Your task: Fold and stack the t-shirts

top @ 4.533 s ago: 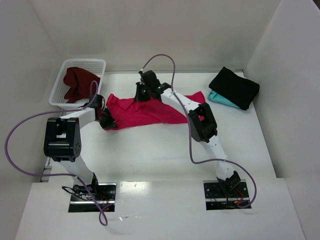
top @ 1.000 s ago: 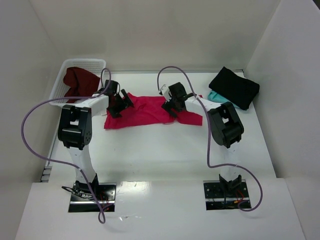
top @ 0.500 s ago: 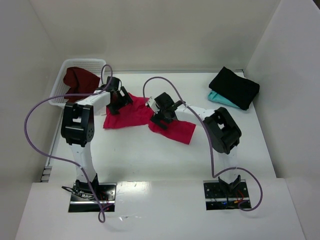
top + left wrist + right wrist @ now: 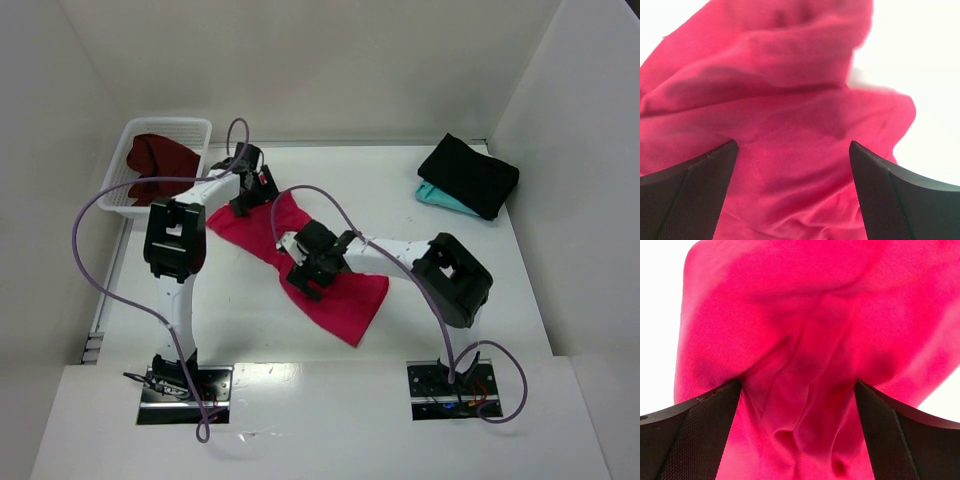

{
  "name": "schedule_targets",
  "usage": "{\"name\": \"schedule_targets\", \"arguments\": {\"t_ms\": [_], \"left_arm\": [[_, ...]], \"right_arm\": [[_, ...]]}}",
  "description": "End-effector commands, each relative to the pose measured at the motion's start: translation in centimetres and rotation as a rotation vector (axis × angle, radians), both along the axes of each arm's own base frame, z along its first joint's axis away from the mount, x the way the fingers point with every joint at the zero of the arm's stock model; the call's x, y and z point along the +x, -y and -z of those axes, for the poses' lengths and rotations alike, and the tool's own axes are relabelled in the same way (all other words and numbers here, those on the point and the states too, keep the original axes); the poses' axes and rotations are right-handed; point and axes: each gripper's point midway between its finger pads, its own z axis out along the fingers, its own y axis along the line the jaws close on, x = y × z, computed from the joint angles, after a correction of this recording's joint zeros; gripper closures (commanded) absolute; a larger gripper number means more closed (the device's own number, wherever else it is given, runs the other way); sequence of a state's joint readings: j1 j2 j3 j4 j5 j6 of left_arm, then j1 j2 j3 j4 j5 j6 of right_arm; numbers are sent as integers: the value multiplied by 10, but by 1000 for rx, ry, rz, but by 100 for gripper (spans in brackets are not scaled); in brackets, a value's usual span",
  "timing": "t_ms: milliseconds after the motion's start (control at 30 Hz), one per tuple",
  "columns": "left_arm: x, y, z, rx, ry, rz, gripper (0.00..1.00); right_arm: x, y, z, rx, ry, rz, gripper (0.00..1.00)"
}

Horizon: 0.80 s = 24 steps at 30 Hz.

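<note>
Your left gripper (image 4: 792,145) has its fingers (image 4: 685,195) spread wide, with nothing pinched between them. They straddle a rumpled patch of the crimson-pink t-shirt (image 4: 790,125), close above the cloth and near a hemmed edge where the white table (image 4: 920,60) shows. Your right gripper (image 4: 797,382) is set the same way: its fingers (image 4: 690,440) stand wide apart on either side of a creased ridge of the same shirt, not closed on it. Whether any pad actually touches the fabric, I cannot tell.

Seen from above, the shirt lies as a diagonal band across the middle of the table. Its far-left end is under your left gripper and its near-right end lies loose toward the arm bases. Your right gripper sits about midway along, where the band narrows into a twist.

I read the placing this way: both sets of open jaws are poised at separate spots for a fresh hold, so you can pull the twist out and lay the shirt flat. It is too bunched for a fold to begin yet.

Farther out, the maroon t-shirt (image 4: 155,165) is heaped in the white basket (image 4: 125,140) at the far-left corner, apparently waiting its turn. At the far right, well apart from the arms, the black t-shirt (image 4: 468,175) lies folded on the teal t-shirt (image 4: 440,198). That looks like the stack, so I'd judge two done, one in hand and one to go.
</note>
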<state>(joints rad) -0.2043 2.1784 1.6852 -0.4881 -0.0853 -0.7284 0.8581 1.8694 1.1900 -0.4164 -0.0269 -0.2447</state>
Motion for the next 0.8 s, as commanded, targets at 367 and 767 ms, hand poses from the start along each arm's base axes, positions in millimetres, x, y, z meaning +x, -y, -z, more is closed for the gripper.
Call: {"name": "schedule_targets", "arguments": {"t_ms": [367, 767], "left_arm": [[16, 117, 1, -97, 5, 356, 0], [52, 98, -33, -111, 61, 300, 0]], "right_arm": [[-94, -25, -38, 234, -230, 0, 0], [-22, -1, -103, 212, 144, 289, 0]]}}
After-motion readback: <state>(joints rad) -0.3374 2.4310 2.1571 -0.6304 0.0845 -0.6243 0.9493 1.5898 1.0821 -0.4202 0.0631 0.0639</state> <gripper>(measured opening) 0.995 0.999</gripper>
